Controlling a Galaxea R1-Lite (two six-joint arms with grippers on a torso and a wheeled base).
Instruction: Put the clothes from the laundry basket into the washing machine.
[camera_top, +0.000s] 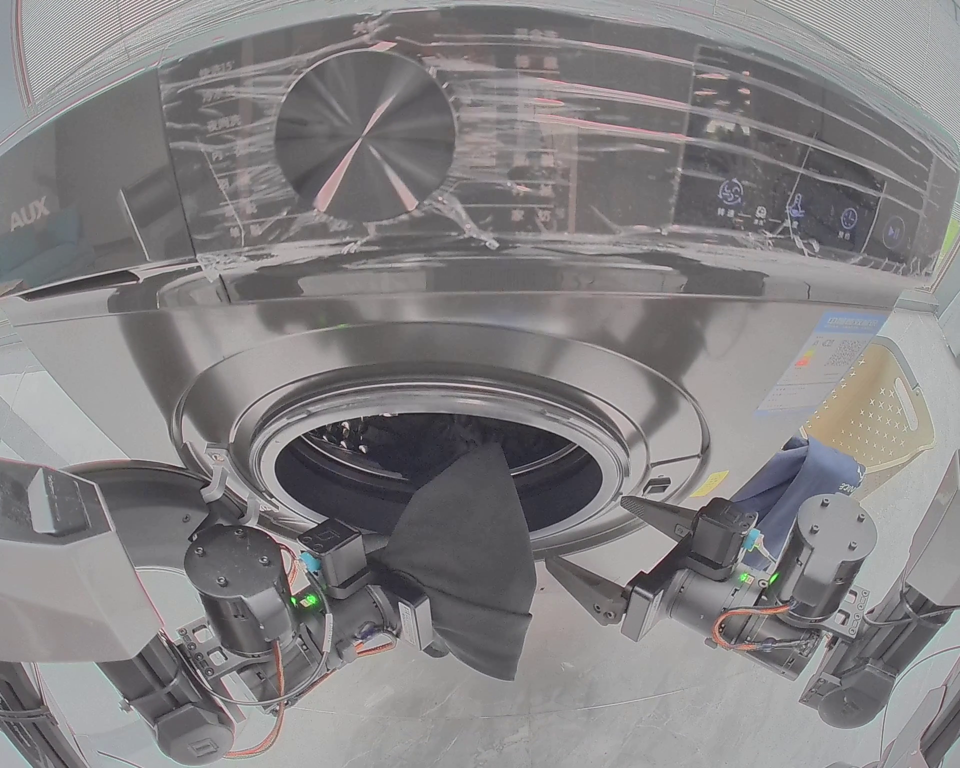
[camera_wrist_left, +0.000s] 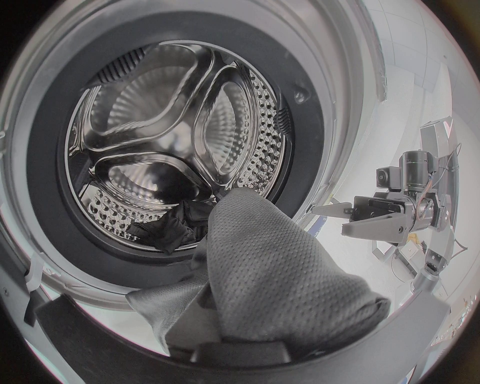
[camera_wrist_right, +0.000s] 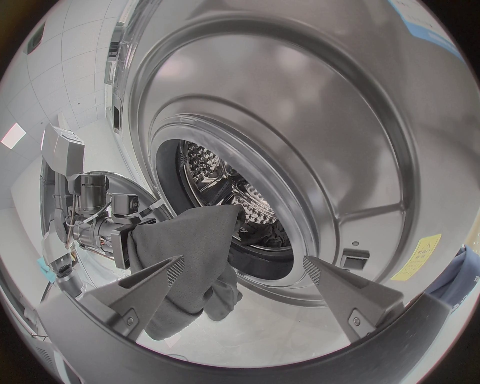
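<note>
Head view: left claw (camera_top: 437, 628) is pinching the grey garment (camera_top: 468, 560), fingertips buried under the cloth. The garment hangs in front of the washing machine (camera_top: 520, 340). Its top corner is level with the lip of the door opening (camera_top: 440, 465) and the bulk droops below the rim, outside the drum. Right claw (camera_top: 588, 531) is spread and carrying nothing, parked just right of the opening. Blue clothes (camera_top: 790, 480) sit in the laundry basket (camera_top: 880, 410) behind it.

Left wrist view: the grey cloth is draped over the claw and blocks much of the lower picture. The drum (camera_wrist_left: 165, 125) is straight ahead, and a black garment (camera_wrist_left: 172, 227) already lies at its bottom.

Right wrist view: its own fingers are wide apart and framing the opening. The grey garment is bunched at the lower rim with a tail hanging underneath.

Risks, my read:
- Release here and most of the cloth is outside, so it slides off the rim to the floor or ends up draped across the seal.
- Pushing in low could drag the hanging tail on the lip and leave it trapped there.
- The right claw is near the opening, so a sideways swing of the left arm could clip it.
- Cloth over the left camera makes depth into the drum hard to judge.
</note>
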